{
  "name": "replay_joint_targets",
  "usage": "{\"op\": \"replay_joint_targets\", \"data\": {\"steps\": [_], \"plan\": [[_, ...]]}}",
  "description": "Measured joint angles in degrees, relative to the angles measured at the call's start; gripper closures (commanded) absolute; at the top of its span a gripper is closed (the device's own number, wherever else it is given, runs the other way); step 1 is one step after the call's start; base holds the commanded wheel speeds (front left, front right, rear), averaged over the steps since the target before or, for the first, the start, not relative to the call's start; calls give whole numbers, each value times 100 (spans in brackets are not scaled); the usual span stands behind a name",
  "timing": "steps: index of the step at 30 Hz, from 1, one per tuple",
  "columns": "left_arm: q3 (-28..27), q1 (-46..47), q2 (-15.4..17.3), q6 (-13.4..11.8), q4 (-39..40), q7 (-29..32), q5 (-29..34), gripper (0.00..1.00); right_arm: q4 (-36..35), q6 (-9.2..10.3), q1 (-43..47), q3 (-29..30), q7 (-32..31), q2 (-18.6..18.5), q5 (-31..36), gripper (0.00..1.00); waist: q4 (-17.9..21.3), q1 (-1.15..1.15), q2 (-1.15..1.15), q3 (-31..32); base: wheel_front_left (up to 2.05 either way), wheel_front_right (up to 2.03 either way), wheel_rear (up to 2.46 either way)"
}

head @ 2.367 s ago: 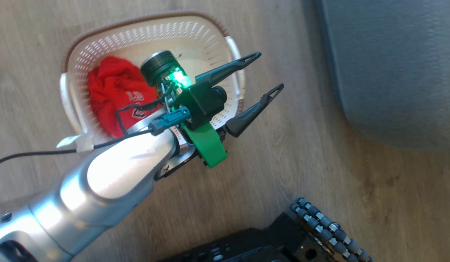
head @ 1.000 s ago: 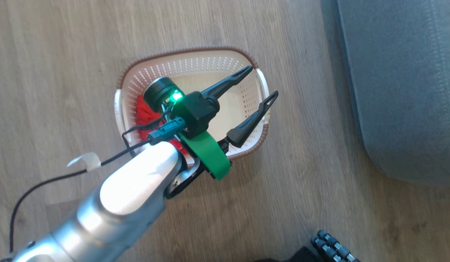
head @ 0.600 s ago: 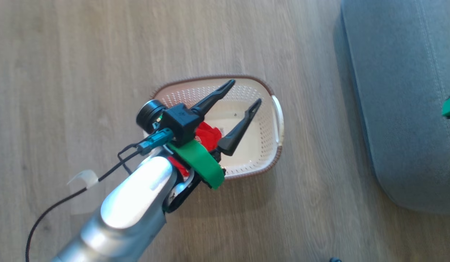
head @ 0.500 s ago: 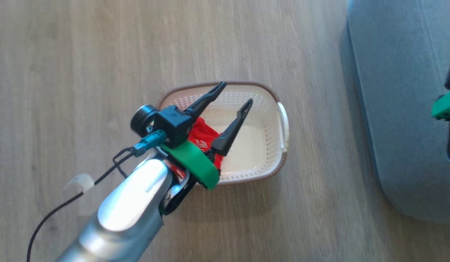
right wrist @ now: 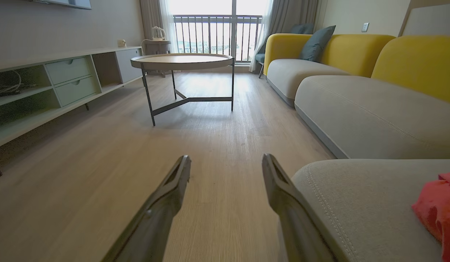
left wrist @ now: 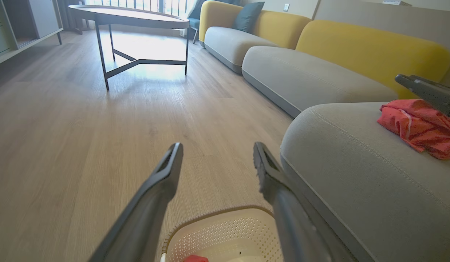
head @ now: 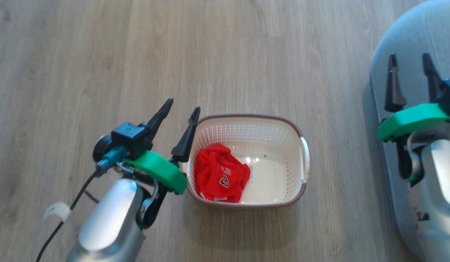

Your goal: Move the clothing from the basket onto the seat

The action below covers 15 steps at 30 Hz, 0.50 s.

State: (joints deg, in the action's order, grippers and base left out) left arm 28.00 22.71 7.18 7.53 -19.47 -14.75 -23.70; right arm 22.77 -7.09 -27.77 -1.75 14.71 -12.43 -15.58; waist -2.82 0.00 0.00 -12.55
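Observation:
The cream basket [head: 247,117] with its brown rim stands on the wood floor, and a crumpled red piece of clothing [head: 219,176] with white print lies in its left half. My left gripper [head: 182,108] hangs open and empty just left of the basket, its right finger over the left rim. In the left wrist view the basket [left wrist: 217,225] sits below my left gripper [left wrist: 217,147]. My right gripper [head: 409,60] is open and empty over the grey seat [head: 421,25]. Another red garment [left wrist: 418,123] lies on the seat [left wrist: 356,163], also visible as clothing [right wrist: 438,211] right of my right gripper [right wrist: 226,158].
A round coffee table [right wrist: 183,62] on thin metal legs stands ahead on the wood floor. Grey sofa cushions with yellow backs [right wrist: 418,62] run along the right. A low cabinet [right wrist: 46,83] lines the left wall. Open floor [head: 101,54] lies left of the basket.
The head camera has shifted. Against the basket, my left gripper has drawn back from above it to its left side, baring the red clothing. My right gripper has come into view over the seat.

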Motion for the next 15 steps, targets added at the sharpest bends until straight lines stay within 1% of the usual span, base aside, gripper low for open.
{"op": "replay_joint_targets", "data": {"steps": [6, 8, 9, 15], "plan": [[-738, -456, -126, 0, -105, 0, 321, 0, -7, 0, 247, -333, 0, 168, -78, 0, -148, 0, 0, 390, 0, 0, 0], [-1021, -612, -155, -3, -120, 0, 427, 0, -8, 0, 408, -342, 0, 229, -87, 0, -177, 0, 0, 503, 0, 0, 0], [-1278, -749, -192, -25, -121, 0, 527, 0, -23, 0, 569, -341, 0, 297, -88, 0, -197, 0, 0, 595, 0, 0, 0], [-1903, -1099, -264, -68, -102, 0, 842, 0, -49, 0, 942, -369, 0, 426, -57, 0, -195, 0, 0, 779, 0, 0, 0]]}}
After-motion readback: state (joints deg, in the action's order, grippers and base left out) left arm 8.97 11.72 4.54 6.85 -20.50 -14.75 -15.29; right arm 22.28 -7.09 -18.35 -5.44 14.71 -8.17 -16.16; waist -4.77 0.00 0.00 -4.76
